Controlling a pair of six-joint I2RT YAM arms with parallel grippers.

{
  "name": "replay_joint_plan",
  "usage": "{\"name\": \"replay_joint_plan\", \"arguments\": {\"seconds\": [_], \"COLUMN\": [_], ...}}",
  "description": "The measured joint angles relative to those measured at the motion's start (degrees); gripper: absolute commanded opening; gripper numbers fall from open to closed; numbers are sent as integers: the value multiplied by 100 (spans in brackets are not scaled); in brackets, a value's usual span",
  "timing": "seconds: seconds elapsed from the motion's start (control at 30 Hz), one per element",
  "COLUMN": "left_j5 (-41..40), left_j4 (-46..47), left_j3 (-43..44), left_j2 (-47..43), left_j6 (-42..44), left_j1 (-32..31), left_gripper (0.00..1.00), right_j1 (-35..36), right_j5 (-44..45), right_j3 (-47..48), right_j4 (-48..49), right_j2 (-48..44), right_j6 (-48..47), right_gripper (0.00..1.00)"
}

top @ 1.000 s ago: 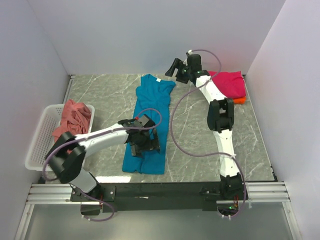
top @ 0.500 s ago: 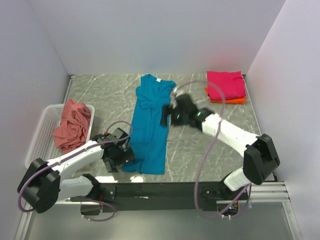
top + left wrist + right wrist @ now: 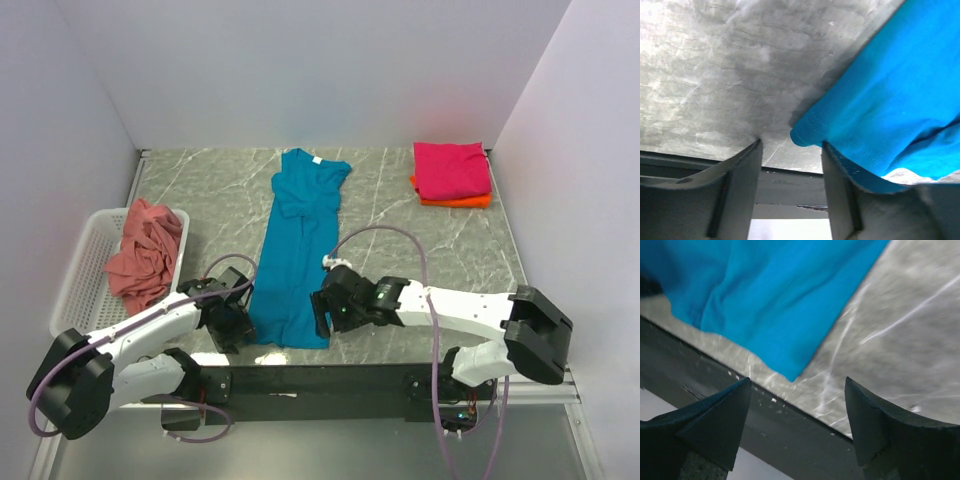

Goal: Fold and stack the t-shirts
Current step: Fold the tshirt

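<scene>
Magenta t-shirt (image 3: 452, 168) on orange t-shirt (image 3: 478, 201) sits stacked far beyond the right end effector (image 3: 797, 382); it and the left end effector (image 3: 791, 146), both parted and empty, straddle near corners of the teal t-shirt (image 3: 298, 250), with the salmon t-shirt (image 3: 145, 250) unfolded in the basket (image 3: 75, 272) farther left.

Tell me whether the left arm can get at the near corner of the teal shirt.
Probably yes: the left hand is open right at the teal shirt, its hem corner lying between the fingers, nothing in the way.
</scene>
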Motion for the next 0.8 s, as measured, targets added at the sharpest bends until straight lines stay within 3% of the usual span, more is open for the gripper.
{"name": "replay_joint_plan", "arguments": {"seconds": [0.1, 0.37, 0.47, 0.5, 0.57, 0.7, 0.73, 0.8], "left_j5": [-13, 26, 59, 70, 83, 249, 291, 354], "left_j4": [-39, -70, -66, -66, -90, 74, 129, 225], "left_j3": [13, 44, 44, 48, 61, 129, 144, 160], "left_j2": [66, 184, 236, 267, 354, 533, 562, 562], "left_j6": [4, 52, 173, 199, 284, 474, 485, 496], "left_j1": [28, 125, 160, 168, 184, 199, 199, 197], "left_gripper": [46, 45, 35, 16, 1, 1, 1, 1], "right_j1": [330, 820, 881, 883, 883, 883, 883, 892], "right_j5": [50, 262, 409, 452, 529, 592, 586, 562], "right_j3": [7, 393, 562, 614, 695, 719, 719, 726], "right_j4": [-2, -197, -262, -286, -321, -321, -319, -321], "right_j2": [232, 1314, 1480, 1539, 1622, 1670, 1676, 1700], "right_j6": [90, 243, 321, 350, 380, 435, 435, 455], "right_gripper": [77, 69, 63, 60, 51, 33, 23, 16]}}
